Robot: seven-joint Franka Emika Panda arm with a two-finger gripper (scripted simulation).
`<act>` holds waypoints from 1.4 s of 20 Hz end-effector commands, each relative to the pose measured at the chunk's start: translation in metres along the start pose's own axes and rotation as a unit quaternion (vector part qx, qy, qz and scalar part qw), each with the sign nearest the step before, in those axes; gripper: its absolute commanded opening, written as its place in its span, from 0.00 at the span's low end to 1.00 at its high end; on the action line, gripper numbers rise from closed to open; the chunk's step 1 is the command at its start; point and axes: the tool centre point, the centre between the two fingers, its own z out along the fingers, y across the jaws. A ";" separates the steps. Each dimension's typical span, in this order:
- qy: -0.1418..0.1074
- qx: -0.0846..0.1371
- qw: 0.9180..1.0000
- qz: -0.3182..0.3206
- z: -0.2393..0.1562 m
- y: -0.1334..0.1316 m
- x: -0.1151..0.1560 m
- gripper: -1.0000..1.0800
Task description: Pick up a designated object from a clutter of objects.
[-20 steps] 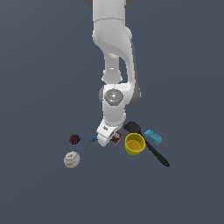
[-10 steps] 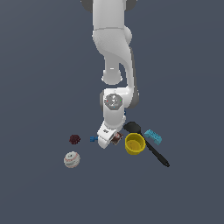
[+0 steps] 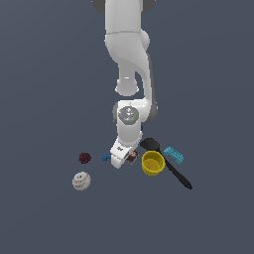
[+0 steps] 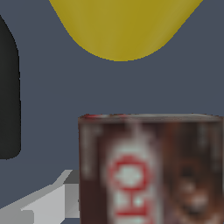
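Note:
The designated object, a small dark brown and red box (image 3: 133, 157) with white markings, lies on the floor beside the yellow cup (image 3: 152, 163). My gripper (image 3: 125, 159) is down at the box, right over it. In the wrist view the box (image 4: 148, 170) fills the lower right of the frame from very close. One grey finger (image 4: 48, 203) lies against its side, and the other finger is hidden. The cup's outer side and the black spatula's blade (image 4: 8, 87) show beyond it.
A black spatula (image 3: 168, 166) and a cyan comb-like block (image 3: 174, 154) lie at the exterior view's right of the cup. A tiny blue piece (image 3: 105, 158), a dark red berry (image 3: 85, 158) and a white baseball (image 3: 81, 181) lie at the exterior view's left.
The arm has come down a little over the box and then held still. The box and the other objects have not moved.

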 end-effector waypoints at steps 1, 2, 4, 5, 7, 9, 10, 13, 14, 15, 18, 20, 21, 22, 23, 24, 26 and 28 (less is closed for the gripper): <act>0.000 0.000 1.000 0.000 -0.001 -0.001 0.000 0.00; 0.000 0.000 1.000 0.000 -0.002 -0.001 0.001 0.00; 0.000 0.000 1.000 0.000 -0.006 -0.002 0.003 0.00; 0.000 0.000 1.000 0.000 -0.009 -0.004 0.004 0.00; 0.000 0.000 1.000 0.000 -0.016 -0.006 0.007 0.00; 0.000 0.000 1.000 0.000 -0.026 -0.010 0.011 0.00; 0.000 0.000 1.000 0.000 -0.031 -0.012 0.013 0.00; 0.000 0.000 1.000 0.000 -0.051 -0.019 0.022 0.00; 0.000 0.000 1.000 0.000 -0.059 -0.022 0.025 0.00; 0.000 0.000 1.000 0.000 -0.067 -0.025 0.029 0.00; 0.000 0.000 1.000 0.000 -0.095 -0.035 0.040 0.00; -0.001 0.000 1.000 -0.001 -0.115 -0.042 0.049 0.00; -0.001 0.000 1.000 -0.001 -0.126 -0.046 0.054 0.00; -0.001 0.000 1.000 -0.001 -0.137 -0.050 0.059 0.00; -0.001 0.000 1.000 -0.001 -0.148 -0.054 0.064 0.00; -0.001 0.000 1.000 -0.001 -0.159 -0.058 0.068 0.00; -0.001 0.000 1.000 -0.001 -0.181 -0.066 0.078 0.00; -0.001 0.000 1.000 -0.001 -0.202 -0.073 0.087 0.00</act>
